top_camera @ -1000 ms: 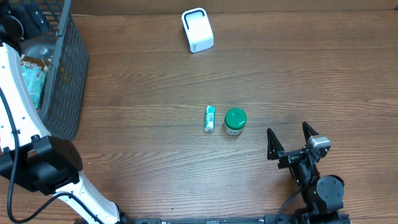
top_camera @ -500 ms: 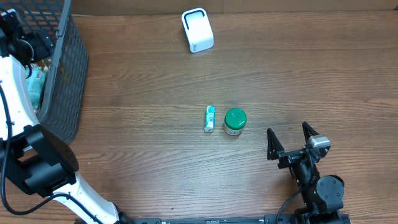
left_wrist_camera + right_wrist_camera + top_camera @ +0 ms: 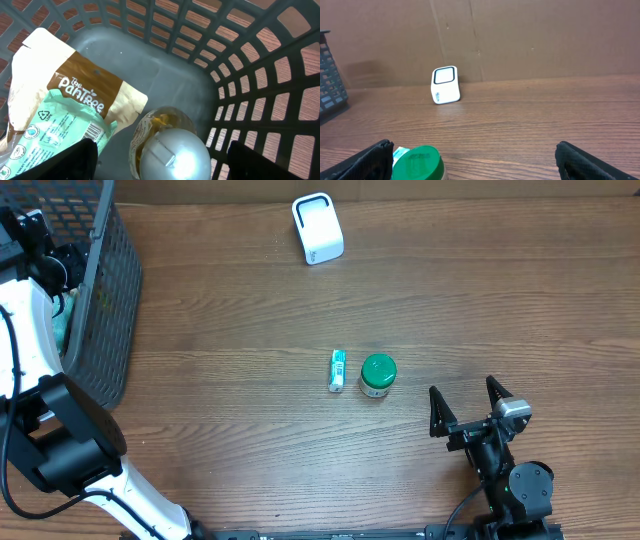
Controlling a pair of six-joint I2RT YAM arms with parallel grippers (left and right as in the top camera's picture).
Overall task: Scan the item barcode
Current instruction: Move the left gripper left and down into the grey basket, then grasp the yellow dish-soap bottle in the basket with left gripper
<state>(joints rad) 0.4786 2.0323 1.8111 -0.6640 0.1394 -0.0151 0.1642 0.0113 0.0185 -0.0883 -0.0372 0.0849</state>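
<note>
Basket search at the scanning desk: the left arm (image 3: 25, 310) is pictured reaching into the dark mesh basket (image 3: 105, 310) set at the far left of the wooden desk (image 3: 450, 300). Inside the basket, as shown by the left wrist camera, the left jaws are seen open. Their two dark fingers (image 3: 70, 162) are spread wide to either side of a silver-lidded jar (image 3: 172, 155), and nothing is gripped. The jar, with amber contents visible beneath its lid, is set on the grey basket floor near the latticed wall (image 3: 260, 75). Just beside it a brown and cream pouch (image 3: 65, 100) marked "The Pantree" is seen, with a barcode printed on a separate teal packet lying on it. The pouch's cream edge is drawn up against the jar, though actual contact cannot be told.

The white scanner (image 3: 318, 228) is placed at the far edge of the desk, well apart from the basket. Near the middle of the desk a small white and teal tube (image 3: 337, 370) is laid just beside a green-lidded jar (image 3: 378, 375).

The right arm (image 3: 510, 470) is positioned at the near right of the desk. The right jaws are likewise shown wide open and empty, their black fingers (image 3: 365, 162) framing the right wrist view. In that view the green lid is caught low on the left and the scanner (image 3: 445, 85) is seen beyond it against the brown backboard
</note>
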